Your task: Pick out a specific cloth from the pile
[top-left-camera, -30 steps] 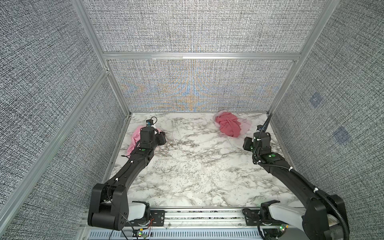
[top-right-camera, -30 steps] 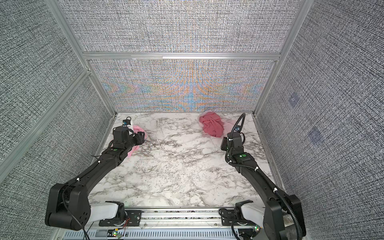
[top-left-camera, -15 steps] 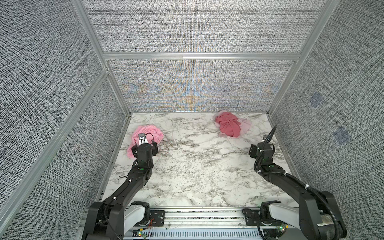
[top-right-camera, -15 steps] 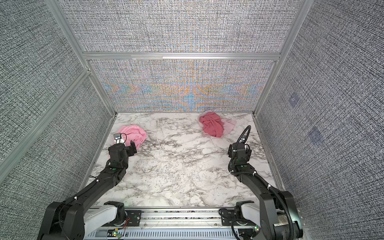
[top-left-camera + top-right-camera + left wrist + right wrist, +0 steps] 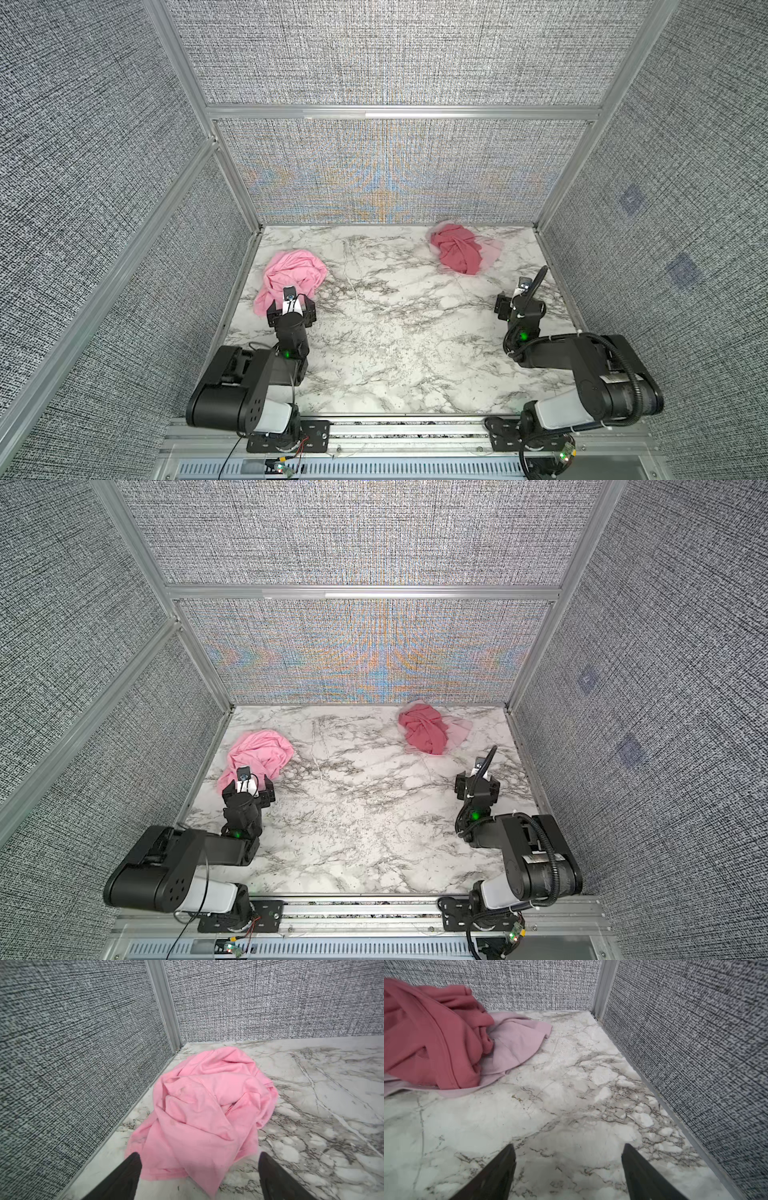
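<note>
1. Both top views hang high over the near edge and tilt down toward the far wall. They're far enough back that the whole marble table (image 5: 395,340) fits in frame.
2. They share basically the whole scene, just nudged sideways from each other.
3. Left wrist cam is low and close, aimed at the cloth (image 5: 203,1105) and the corner post (image 5: 164,1012) behind it. That patch is mid-left in both top views.
4. Right wrist cam is low too, skimming the table toward the opposite far corner and catching the pile (image 5: 436,1032). The pile sits upper right of centre in both top views.

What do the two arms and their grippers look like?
The left arm and right arm are black and boxy-jointed, with a white base segment and a green wrist light. A black cable loops along the right one. The left gripper and right gripper have two dark tapered fingers.
</note>
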You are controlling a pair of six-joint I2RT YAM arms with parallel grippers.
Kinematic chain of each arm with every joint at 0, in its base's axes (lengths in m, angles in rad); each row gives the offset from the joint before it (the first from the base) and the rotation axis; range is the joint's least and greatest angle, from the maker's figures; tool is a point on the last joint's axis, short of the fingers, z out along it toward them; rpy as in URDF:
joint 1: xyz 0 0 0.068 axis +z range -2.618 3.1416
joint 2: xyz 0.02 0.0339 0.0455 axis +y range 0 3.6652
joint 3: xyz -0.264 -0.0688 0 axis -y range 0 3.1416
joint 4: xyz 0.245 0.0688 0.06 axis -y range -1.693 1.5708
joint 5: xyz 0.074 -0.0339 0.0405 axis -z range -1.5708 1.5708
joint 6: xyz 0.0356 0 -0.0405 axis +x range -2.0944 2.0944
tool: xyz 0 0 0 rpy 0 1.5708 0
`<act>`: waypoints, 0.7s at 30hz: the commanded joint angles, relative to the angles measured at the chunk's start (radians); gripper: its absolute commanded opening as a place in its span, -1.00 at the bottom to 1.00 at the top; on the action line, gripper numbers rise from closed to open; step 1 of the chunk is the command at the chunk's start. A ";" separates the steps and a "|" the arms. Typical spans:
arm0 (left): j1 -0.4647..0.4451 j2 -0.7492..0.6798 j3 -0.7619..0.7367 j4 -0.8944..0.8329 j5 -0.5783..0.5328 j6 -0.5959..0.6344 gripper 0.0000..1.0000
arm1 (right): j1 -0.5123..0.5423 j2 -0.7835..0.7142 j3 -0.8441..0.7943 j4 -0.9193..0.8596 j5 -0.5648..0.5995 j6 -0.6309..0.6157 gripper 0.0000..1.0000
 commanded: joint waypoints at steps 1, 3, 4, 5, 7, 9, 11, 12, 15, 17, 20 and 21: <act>0.022 -0.020 0.009 0.117 0.089 -0.010 0.81 | -0.044 0.049 -0.006 0.095 -0.160 0.027 0.64; 0.049 -0.003 -0.002 0.157 0.166 -0.010 0.81 | -0.050 0.048 -0.007 0.103 -0.213 0.009 0.64; 0.066 0.013 -0.010 0.176 0.204 -0.018 0.82 | -0.052 0.034 0.013 0.043 -0.241 0.003 0.64; 0.077 0.038 -0.010 0.185 0.236 -0.023 0.82 | -0.052 0.042 0.024 0.031 -0.262 -0.005 0.64; 0.085 0.080 -0.009 0.250 0.264 -0.003 0.84 | -0.068 0.063 0.000 0.113 -0.300 0.001 0.65; 0.095 0.047 0.021 0.138 0.279 -0.027 0.84 | -0.071 0.053 0.010 0.078 -0.306 -0.001 0.66; 0.109 0.061 0.033 0.138 0.315 -0.023 0.86 | -0.071 0.061 0.003 0.106 -0.306 0.000 0.71; 0.111 0.064 0.029 0.149 0.320 -0.020 0.92 | -0.071 0.058 0.004 0.095 -0.306 0.001 0.75; 0.112 0.063 0.030 0.145 0.319 -0.022 0.98 | -0.071 0.059 0.003 0.098 -0.306 0.000 0.96; 0.111 0.062 0.031 0.144 0.319 -0.022 0.98 | -0.071 0.059 0.004 0.098 -0.306 0.000 0.98; 0.111 0.062 0.030 0.145 0.319 -0.021 0.98 | -0.071 0.059 0.004 0.099 -0.306 0.001 0.99; 0.111 0.062 0.030 0.146 0.319 -0.022 0.98 | -0.071 0.059 0.002 0.099 -0.306 0.000 0.99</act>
